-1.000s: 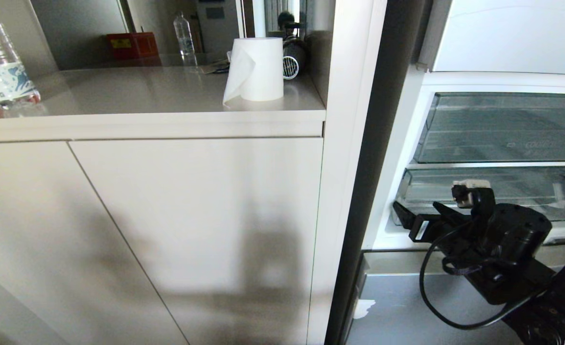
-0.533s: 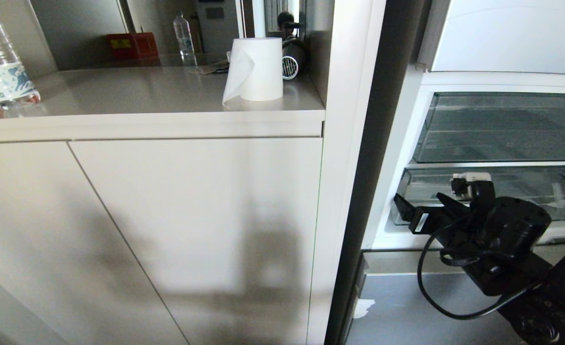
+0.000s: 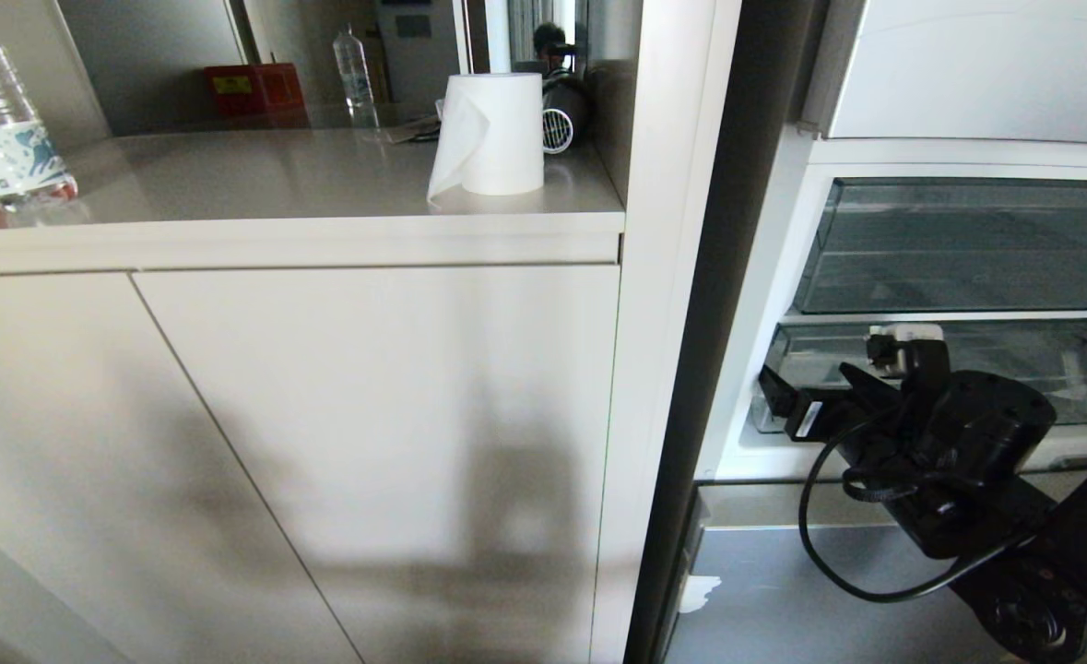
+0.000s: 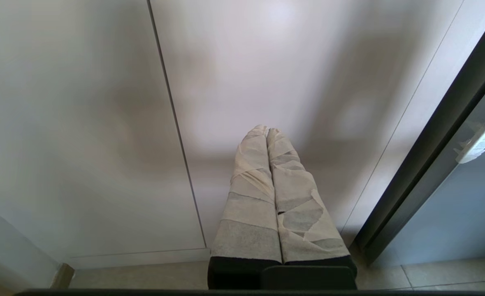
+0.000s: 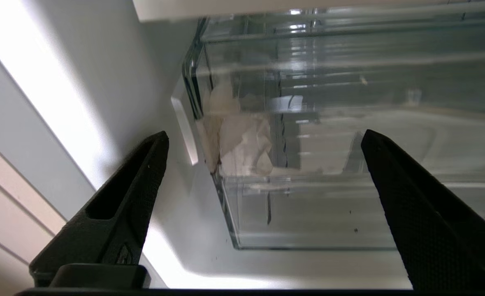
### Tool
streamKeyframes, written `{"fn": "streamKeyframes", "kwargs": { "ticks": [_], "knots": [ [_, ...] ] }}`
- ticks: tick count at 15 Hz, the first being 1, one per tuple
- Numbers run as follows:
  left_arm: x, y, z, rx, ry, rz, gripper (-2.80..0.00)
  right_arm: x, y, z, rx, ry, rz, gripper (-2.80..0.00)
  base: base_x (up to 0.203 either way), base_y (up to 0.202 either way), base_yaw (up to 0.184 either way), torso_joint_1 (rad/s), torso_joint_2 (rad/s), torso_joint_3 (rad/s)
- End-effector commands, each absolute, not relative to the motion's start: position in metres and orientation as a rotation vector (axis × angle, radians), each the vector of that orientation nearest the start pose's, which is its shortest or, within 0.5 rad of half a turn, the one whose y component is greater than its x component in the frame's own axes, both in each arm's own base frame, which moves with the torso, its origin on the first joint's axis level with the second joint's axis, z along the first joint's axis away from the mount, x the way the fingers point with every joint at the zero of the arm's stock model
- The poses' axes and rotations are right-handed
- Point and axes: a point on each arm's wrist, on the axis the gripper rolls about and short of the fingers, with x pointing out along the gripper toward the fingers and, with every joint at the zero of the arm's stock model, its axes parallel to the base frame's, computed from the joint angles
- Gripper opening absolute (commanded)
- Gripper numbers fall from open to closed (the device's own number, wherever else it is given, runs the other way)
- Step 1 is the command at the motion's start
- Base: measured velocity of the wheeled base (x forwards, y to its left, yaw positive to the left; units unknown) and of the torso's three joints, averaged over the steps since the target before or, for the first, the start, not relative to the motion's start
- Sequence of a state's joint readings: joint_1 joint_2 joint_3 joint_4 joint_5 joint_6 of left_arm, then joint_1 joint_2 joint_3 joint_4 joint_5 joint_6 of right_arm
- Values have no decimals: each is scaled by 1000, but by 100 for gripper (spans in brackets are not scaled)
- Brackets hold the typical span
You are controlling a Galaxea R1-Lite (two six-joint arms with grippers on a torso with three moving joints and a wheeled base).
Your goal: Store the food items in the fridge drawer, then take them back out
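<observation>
The fridge drawer (image 3: pixel 1013 369) is the lower clear pull-out in the open fridge at right, pushed in. White tape scraps (image 5: pixel 242 144) cover its front corner in the right wrist view, where the drawer (image 5: pixel 316 205) fills the space ahead. My right gripper (image 3: pixel 815 392) hovers just in front of that left corner, open wide with nothing between its black fingers (image 5: pixel 135 193); from the wrist, the right gripper (image 5: pixel 264 135) straddles the corner. My left gripper (image 4: pixel 265 130) hangs low, shut and empty, its taped fingers facing a cabinet door. The food items are out of view.
Above the drawer sits another clear drawer (image 3: pixel 967 244). A dark fridge frame (image 3: pixel 718 323) separates the fridge from the beige cabinet doors (image 3: pixel 368 415). The counter (image 3: pixel 276 175) carries a paper towel roll (image 3: pixel 492 134) and a water bottle (image 3: pixel 4 120). A grey lower door (image 3: pixel 764 599) lies beneath.
My right gripper has edged up a little in front of the drawer's corner, still open. Nothing else has moved.
</observation>
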State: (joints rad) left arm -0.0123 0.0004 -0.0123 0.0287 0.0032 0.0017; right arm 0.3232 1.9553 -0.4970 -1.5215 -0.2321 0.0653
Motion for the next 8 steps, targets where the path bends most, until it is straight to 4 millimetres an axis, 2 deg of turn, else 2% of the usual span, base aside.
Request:
{"fn": "streamKeyframes", "kwargs": {
  "ticks": [1, 5, 8],
  "knots": [
    [-24, 0, 76, 2, 17, -8, -280, 296, 94, 121, 88, -73, 93, -280, 0, 0, 0, 0, 0, 0],
    [-24, 0, 76, 2, 17, -8, -280, 298, 97, 119, 85, -69, 100, -280, 0, 0, 0, 0, 0, 0],
    [-24, 0, 76, 2, 17, -9, -280, 298, 109, 115, 57, -61, 134, -280, 0, 0, 0, 0, 0, 0]
  ]
}}
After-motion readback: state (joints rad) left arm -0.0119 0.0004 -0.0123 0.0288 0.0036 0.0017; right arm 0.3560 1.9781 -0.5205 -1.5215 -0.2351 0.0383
